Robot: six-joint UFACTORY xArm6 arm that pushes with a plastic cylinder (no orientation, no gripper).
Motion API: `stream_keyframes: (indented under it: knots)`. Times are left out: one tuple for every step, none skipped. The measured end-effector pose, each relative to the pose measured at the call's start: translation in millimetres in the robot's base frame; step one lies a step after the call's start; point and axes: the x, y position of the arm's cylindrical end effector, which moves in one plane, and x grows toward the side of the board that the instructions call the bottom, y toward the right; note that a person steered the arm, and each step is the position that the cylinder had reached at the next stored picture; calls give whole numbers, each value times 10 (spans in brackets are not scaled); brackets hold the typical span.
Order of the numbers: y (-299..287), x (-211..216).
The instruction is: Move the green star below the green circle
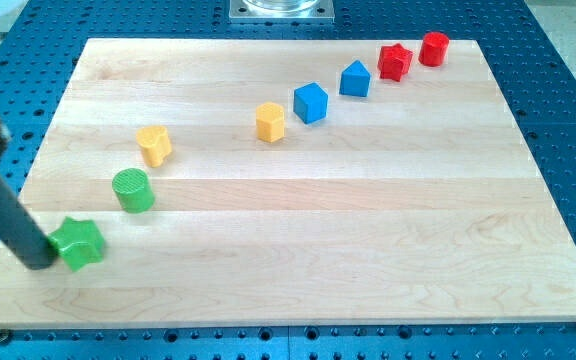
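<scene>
1. Green star (77, 243) lies nearest the camera, by the view's bottom left corner of the wooden board (368, 250).
2. My tip (40, 262) touches the star's left side. I have no gripper, only a dark rod, so nothing opens or pinches.
3. The green circle (133, 190) stands up and to the right of the star, near it but apart.
4. To do this well, I think the tip should push the star slowly to the right, stopping right under the circle without bumping it.
5. The rod's top is cut off at the view's left edge. The two yellow blocks are a heart and a hexagon.
</scene>
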Motion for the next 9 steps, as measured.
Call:
stream_keyframes:
  knots:
    - [362,-10]
    - [236,70]
    - [786,403]
    - [1309,291]
    - [1140,57]
    - [1038,46]
    - [935,26]
    - [1216,-21]
    - [2015,-665]
